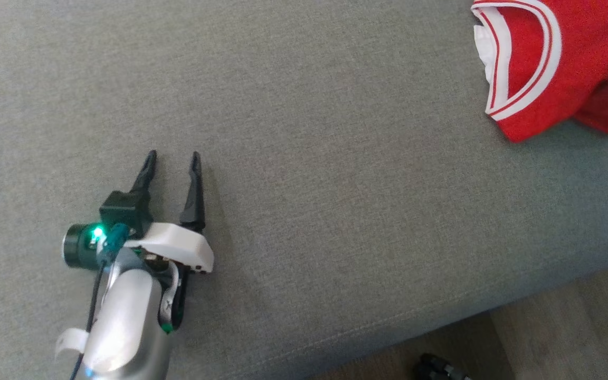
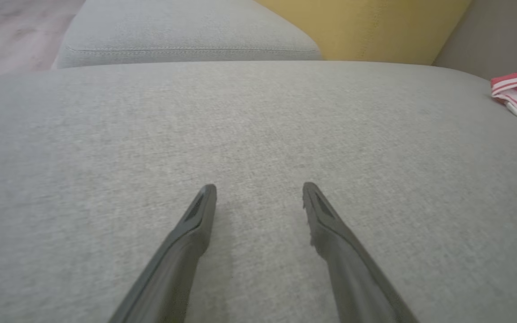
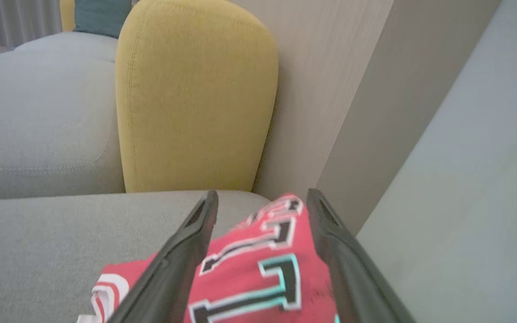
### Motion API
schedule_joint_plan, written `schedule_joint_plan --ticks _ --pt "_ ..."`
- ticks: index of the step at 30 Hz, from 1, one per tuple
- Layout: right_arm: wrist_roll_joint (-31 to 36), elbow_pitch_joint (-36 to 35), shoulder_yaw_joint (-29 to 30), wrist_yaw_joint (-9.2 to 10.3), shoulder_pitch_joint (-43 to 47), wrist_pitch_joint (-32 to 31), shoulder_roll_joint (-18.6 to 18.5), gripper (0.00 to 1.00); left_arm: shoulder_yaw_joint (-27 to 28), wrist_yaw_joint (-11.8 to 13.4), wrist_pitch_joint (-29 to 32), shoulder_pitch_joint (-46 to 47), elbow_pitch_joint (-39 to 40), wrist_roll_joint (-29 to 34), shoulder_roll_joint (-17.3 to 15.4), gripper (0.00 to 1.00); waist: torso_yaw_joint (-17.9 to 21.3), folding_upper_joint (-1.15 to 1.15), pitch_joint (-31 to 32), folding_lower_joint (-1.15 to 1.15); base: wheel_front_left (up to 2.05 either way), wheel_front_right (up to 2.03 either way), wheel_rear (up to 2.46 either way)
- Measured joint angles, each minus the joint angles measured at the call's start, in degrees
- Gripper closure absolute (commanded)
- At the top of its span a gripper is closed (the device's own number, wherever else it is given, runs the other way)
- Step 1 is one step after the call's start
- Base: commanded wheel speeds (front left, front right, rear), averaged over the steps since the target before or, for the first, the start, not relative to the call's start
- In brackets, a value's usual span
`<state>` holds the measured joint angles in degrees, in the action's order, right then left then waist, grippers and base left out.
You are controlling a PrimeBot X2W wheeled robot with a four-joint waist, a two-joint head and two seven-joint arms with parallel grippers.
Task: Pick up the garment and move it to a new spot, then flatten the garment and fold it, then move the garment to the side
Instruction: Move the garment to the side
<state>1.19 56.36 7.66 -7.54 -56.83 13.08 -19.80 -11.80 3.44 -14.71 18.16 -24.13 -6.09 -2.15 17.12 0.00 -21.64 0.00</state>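
- Garment (image 1: 589, 68) is lying bunched at the seat's (image 1: 335, 184) far right corner, with its white-trimmed opening facing left and its lettering showing on top.
- Long axis: cannot tell, since the cloth is running past the head view's edge.
- Right gripper (image 3: 262, 193) is hovering just over it, fingers spread and released, pinching no cloth.
- Left gripper (image 1: 173, 155) is hanging released toward the seat's front left, well apart from the garment.
- Yellow backrest (image 3: 195, 98) and wall (image 3: 330, 89) are standing just behind the garment.
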Motion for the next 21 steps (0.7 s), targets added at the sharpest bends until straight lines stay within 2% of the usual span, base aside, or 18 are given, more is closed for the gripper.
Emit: schedule_joint_plan --ticks 3,7,12,17,21 --pt "2.01 -3.38 1.31 0.0 0.07 0.85 2.19 0.0 1.32 1.0 0.0 -0.16 -0.04 -0.21 -0.01 0.0 -0.52 0.0 0.78 0.0 0.0 0.0 0.0" --pt "2.31 -8.7 1.01 0.0 1.46 1.3 7.48 0.0 2.48 1.89 0.0 -0.42 -0.04 -0.63 -0.01 0.0 -1.58 0.0 1.79 0.0 0.0 0.0 0.0" --pt "-1.86 -13.96 -2.61 0.0 7.44 1.31 12.45 0.0 3.71 3.13 0.01 -0.47 0.04 -2.09 0.0 0.0 -3.9 0.0 2.95 0.0 0.0 0.0 0.0" --pt "-5.13 -17.0 -7.55 0.0 13.99 1.31 14.44 0.0 4.38 3.19 0.01 -1.05 0.53 -3.98 0.02 0.0 -7.13 0.0 4.24 0.0 0.0 0.0 0.0" --pt "-6.55 -17.2 -9.27 0.0 18.03 1.31 15.4 0.0 4.98 3.16 0.01 -2.91 1.14 -5.86 0.02 0.0 -9.92 0.0 5.36 0.0 0.0 0.0 0.0"
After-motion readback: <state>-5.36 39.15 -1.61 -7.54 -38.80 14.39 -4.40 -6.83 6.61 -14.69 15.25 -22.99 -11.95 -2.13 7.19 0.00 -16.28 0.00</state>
